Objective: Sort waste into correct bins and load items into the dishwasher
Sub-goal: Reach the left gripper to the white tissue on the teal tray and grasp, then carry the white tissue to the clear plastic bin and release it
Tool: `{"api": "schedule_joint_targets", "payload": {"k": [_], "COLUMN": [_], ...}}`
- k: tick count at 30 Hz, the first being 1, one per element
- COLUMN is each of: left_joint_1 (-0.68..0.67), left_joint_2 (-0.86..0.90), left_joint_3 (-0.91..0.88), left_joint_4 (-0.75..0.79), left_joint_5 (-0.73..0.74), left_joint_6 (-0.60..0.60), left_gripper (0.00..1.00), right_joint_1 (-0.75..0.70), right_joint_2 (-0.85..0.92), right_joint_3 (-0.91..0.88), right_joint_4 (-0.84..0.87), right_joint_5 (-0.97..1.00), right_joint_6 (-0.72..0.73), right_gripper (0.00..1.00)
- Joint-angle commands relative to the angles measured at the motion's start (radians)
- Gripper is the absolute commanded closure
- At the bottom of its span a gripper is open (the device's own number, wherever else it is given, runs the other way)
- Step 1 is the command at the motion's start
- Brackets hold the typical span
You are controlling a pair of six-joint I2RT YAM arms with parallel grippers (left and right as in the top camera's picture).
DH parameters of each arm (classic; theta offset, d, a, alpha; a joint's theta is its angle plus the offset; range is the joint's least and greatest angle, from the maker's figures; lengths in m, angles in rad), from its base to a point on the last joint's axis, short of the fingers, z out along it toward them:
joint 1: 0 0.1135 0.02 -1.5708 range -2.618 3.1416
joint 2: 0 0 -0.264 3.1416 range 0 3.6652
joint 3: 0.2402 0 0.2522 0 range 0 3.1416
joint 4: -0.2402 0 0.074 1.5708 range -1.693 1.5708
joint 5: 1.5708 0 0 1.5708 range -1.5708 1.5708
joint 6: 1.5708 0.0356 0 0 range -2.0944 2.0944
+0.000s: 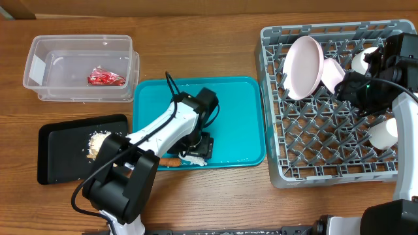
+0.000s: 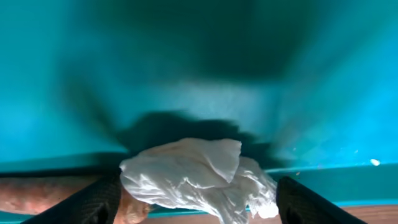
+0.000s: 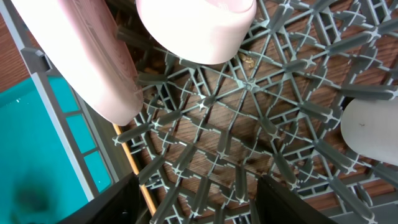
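Your left gripper (image 2: 199, 202) is down over the teal tray (image 2: 186, 74) with its jaws spread wide. The tissue (image 2: 199, 177) sits between the two fingers (image 2: 93, 202), crumpled against the tray's rim. Nothing is gripped, and you cannot tell from the wrist view whether the left finger touches the tissue's edge. The carrot stick (image 2: 37, 193) lies along the same rim, just beside the tissue and passing under that left finger.

From overhead, the left gripper (image 1: 199, 147) hangs at the front edge of the teal tray (image 1: 241, 104), with the tissue (image 1: 194, 160) and carrot stick (image 1: 171, 162) just below it.

Your right gripper (image 3: 193, 208) hovers over the rack (image 3: 249, 87), jaws open and holding nothing, with bare grid between the fingers. The plate (image 3: 81, 56) and bowl (image 3: 199, 31) stand on edge just ahead of it, a cup (image 3: 370, 127) sits to one side, and a chopstick (image 3: 132, 163) runs along the rack's edge.

The wrapper (image 1: 106, 78) is in the clear tub (image 1: 39, 68). The scraps (image 1: 98, 140) are in the black tray (image 1: 59, 163).
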Motion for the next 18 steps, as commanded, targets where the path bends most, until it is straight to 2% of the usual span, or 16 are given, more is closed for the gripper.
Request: {"api": "schedule_joint_targets", "payload": {"k": [1,3,5,9,10,15,18], "left_joint_1": [0.003,0.003,0.003,0.003,0.005,0.077,0.168], "left_joint_2": [-0.005,-0.005,-0.005,-0.005,-0.005,-0.013,-0.032], "left_joint_3": [-0.014,-0.014,-0.014,-0.014,-0.013,0.084,0.227], "left_joint_4": [0.006,0.006,0.007,0.014,0.023,0.004,-0.054], "left_joint_5": [0.040,0.040,0.040,0.037,0.037,0.032,-0.011], "left_joint_6": [0.020,0.020,0.020,0.019,0.019,0.013,0.024], "left_gripper": [0.28,0.33,0.46,0.91,0.96,0.96,0.96], "right_joint_1": [0.000,0.000,0.000,0.000,0.000,0.000,0.000], "right_joint_2": [-0.005,-0.005,-0.005,-0.005,-0.005,-0.005,-0.005], "right_joint_3": [0.011,0.011,0.011,0.011,0.011,0.011,0.011], "right_joint_4": [0.003,0.003,0.002,0.000,0.000,0.000,-0.001], "right_joint_5": [0.009,0.009,0.009,0.009,0.009,0.009,0.009], "right_joint_6": [0.000,0.000,0.000,0.000,0.000,0.000,0.000], "right_gripper": [0.38,0.38,0.38,0.38,0.38,0.38,0.38]}}
